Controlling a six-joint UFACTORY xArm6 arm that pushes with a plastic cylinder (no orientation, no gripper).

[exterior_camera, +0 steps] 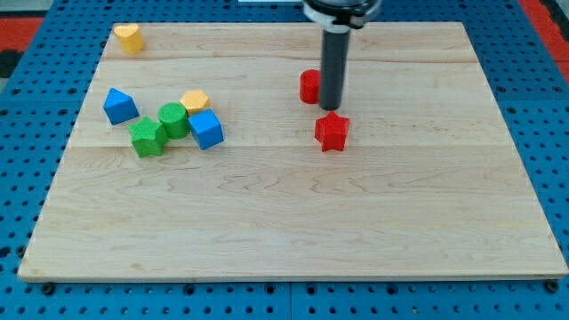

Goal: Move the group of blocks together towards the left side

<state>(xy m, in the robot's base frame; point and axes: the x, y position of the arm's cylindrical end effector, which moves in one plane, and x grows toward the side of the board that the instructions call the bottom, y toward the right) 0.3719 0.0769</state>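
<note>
A cluster of blocks lies at the view's left-middle: a blue block (119, 105), a green star-like block (147, 137), a green cylinder (173, 119), a yellow hexagon block (195, 100) and a blue cube (206, 130). My tip (331, 107) stands at the view's upper middle, well to the right of that cluster. It is right beside a red block (308, 86), partly hiding it, and just above a red star-shaped block (332, 132).
A yellow heart-like block (129, 37) sits alone at the board's top left corner. The wooden board (293, 222) rests on a blue pegboard surface (542, 133) with a red area at the view's top corners.
</note>
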